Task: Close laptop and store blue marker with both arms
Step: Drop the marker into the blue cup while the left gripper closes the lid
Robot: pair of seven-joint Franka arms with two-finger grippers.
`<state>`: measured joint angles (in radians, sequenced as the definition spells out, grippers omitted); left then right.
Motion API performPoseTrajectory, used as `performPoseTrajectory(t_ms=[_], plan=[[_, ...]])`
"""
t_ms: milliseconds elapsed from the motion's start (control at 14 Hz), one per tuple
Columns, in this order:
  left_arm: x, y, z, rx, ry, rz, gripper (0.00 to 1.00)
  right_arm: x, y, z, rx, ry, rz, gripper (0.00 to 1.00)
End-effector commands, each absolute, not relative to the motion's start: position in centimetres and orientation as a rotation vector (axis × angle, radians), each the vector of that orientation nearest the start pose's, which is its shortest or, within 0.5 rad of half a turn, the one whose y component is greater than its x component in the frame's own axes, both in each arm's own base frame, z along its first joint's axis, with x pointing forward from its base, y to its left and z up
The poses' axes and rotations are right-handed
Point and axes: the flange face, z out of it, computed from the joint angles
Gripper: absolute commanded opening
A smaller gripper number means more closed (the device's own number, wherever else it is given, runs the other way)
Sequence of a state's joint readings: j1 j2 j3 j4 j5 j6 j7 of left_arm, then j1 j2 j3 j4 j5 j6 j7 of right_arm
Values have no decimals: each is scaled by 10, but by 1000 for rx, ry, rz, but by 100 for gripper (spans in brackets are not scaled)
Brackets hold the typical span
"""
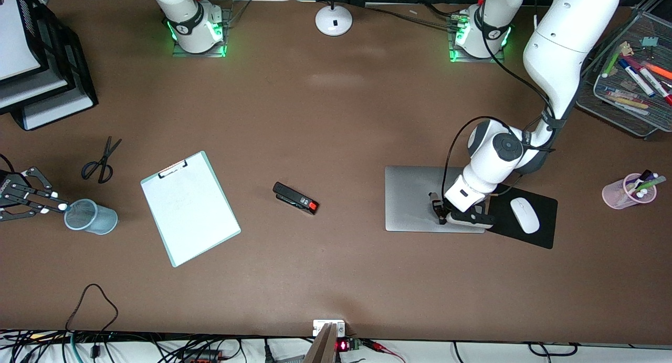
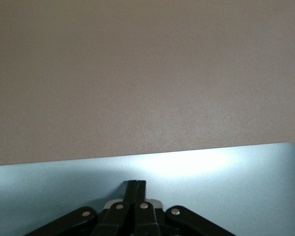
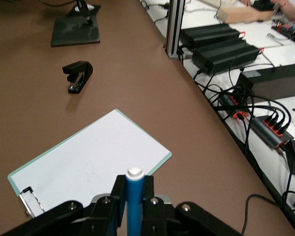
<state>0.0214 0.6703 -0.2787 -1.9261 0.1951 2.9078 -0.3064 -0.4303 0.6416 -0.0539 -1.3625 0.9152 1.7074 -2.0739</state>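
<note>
The laptop point(image 1: 415, 197) lies closed, its silver lid up, toward the left arm's end of the table. My left gripper point(image 1: 440, 214) is shut and empty, with its fingertips down on the lid near the middle of one long edge. In the left wrist view the shut gripper point(image 2: 136, 183) rests on the lid point(image 2: 226, 177). My right gripper point(image 1: 50, 201) is at the right arm's end of the table, shut on the blue marker point(image 3: 134, 201). The marker's white end point(image 1: 62, 207) is well above the rim of a blue mesh cup point(image 1: 97, 217).
A clipboard point(image 1: 189, 213), a black stapler point(image 1: 295, 198) and scissors point(image 1: 100, 161) lie mid-table. A white mouse point(image 1: 525, 215) sits on a black mouse pad point(image 1: 546, 234) beside the laptop. There is also a pink pen cup point(image 1: 619, 195), a wire basket point(image 1: 604, 108) of markers, and paper trays point(image 1: 58, 63).
</note>
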Motion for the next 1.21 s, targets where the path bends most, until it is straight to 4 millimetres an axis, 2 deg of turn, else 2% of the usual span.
performPoseTrajectory(t_ms=[0, 143, 429, 571, 714, 929, 1071, 1143], plan=[[633, -162, 209, -3241, 119, -524, 0, 667, -273, 330, -1866, -1507, -1069, 0], [634, -159, 234, -3213, 132, -468, 0, 664, -282, 320, -1851, -1496, -1111, 0], [620, -163, 293, -3138, 172, -274, 0, 659, -291, 291, -1832, -1452, -1126, 1], [612, -167, 310, -3113, 211, -190, 0, 658, -294, 273, -1806, -1446, -1175, 0], [603, -167, 326, -3079, 238, -110, 0, 656, -297, 265, -1798, -1423, -1199, 1], [586, -166, 341, -3027, 291, 44, 7, 651, -301, 236, -1789, -1397, -1190, 1], [578, -165, 357, -3011, 281, 84, 7, 649, -304, 232, -1794, -1389, -1188, 2], [573, -170, 364, -3002, 293, 104, 7, 648, -305, 233, -1799, -1385, -1184, 7]])
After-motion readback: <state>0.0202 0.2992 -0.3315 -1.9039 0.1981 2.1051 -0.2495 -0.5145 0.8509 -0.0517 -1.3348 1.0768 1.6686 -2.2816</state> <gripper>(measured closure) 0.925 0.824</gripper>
